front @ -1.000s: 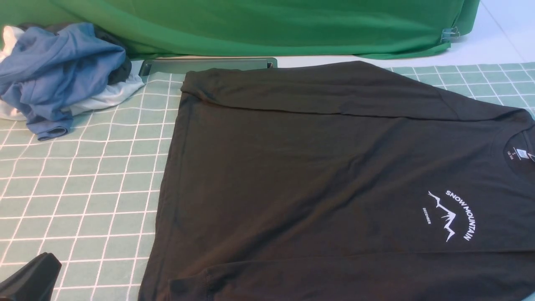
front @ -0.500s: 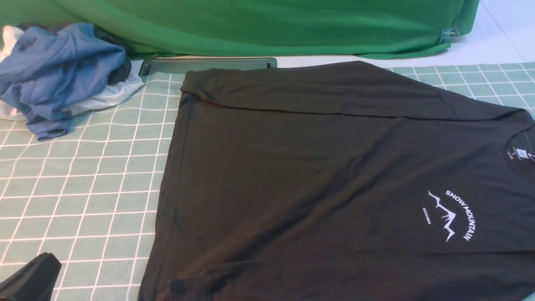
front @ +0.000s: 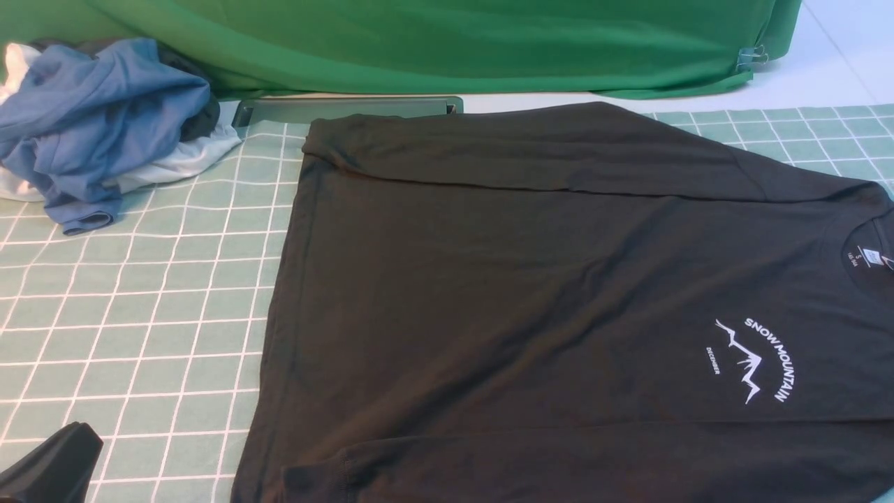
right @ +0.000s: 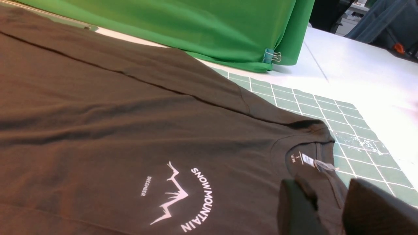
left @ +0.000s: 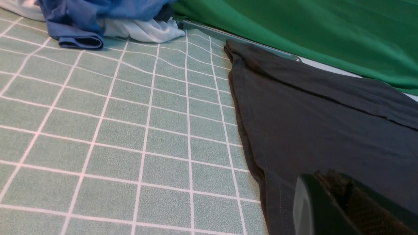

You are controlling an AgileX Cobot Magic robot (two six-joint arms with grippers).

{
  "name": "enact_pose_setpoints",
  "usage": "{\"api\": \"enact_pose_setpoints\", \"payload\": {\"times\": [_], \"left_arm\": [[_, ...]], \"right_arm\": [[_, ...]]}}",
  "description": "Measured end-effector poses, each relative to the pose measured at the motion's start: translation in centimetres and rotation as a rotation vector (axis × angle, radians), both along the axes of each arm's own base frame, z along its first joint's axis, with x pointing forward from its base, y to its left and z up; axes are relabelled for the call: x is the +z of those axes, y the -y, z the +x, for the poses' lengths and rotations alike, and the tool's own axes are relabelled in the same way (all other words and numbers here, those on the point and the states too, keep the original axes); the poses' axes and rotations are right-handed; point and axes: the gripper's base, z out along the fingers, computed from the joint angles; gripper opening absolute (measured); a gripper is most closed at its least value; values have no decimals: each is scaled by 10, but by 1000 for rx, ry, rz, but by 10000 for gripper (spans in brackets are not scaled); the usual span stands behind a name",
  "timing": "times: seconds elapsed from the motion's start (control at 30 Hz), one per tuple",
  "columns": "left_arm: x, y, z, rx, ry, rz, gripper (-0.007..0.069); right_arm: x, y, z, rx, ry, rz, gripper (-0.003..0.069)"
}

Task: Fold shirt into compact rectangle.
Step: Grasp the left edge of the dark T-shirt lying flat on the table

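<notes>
The black shirt (front: pixel 524 279) lies flat on the green grid mat (front: pixel 140 314), front up, collar to the right. Its far sleeve is folded in along the back edge, and the near edge is folded in as well. The white mountain print (front: pixel 754 360) and neck label (front: pixel 869 256) face up. My left gripper (front: pixel 49 464) sits low at the front left, off the shirt's hem, and in the left wrist view the left gripper (left: pixel 326 179) is shut and holds nothing. My right gripper (right: pixel 326 187) is out of the front view. It hovers open just short of the collar and label (right: pixel 307 159).
A heap of blue and white garments (front: pixel 98 126) lies at the back left of the mat. The green backdrop cloth (front: pixel 419 42) hangs across the back, held by a binder clip (front: pixel 751 56). A grey-green bar (front: pixel 349 108) lies behind the shirt. White tabletop (right: pixel 359 71) extends to the right.
</notes>
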Motion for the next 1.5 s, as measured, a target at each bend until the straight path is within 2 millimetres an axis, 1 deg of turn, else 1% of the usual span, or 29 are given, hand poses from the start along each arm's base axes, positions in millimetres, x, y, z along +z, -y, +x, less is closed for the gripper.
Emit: {"api": "enact_pose_setpoints", "payload": {"times": [1.0,1.07,1.1,1.13,1.17,1.2,1.23,1.27,1.3,1.33,1.37,1.47,1.5], "left_arm": [[0,-1,0,2,1,23,18],[0,-1,0,2,1,24,18],[0,0,0,2,1,19,18],[0,0,0,2,-3,-23,18],[0,1,0,3,-8,-96,18],[1,2,0,5,-13,-200,18],[3,4,0,8,-19,-389,18],[4,5,0,8,-19,-440,18],[7,6,0,13,-20,-625,18],[8,6,0,15,-17,-702,18],[11,7,0,21,-11,-877,18],[14,7,0,25,-24,-1082,18],[14,7,0,25,-26,-1096,18]], "right_arm": [[2,0,0,0,18,1,240],[2,0,0,-1,18,14,240],[2,-1,0,-4,17,66,240],[2,-2,0,-7,15,157,241],[2,-3,0,-10,11,292,241],[2,-4,0,-20,7,426,241],[3,-6,0,-30,-2,618,240],[3,-6,0,-32,-3,635,240],[3,-7,0,-45,-10,806,240],[3,-7,0,-48,-10,844,240],[4,-7,0,-60,-7,967,240],[6,-6,0,-65,11,1042,240],[7,-6,0,-65,12,1045,240]]}}
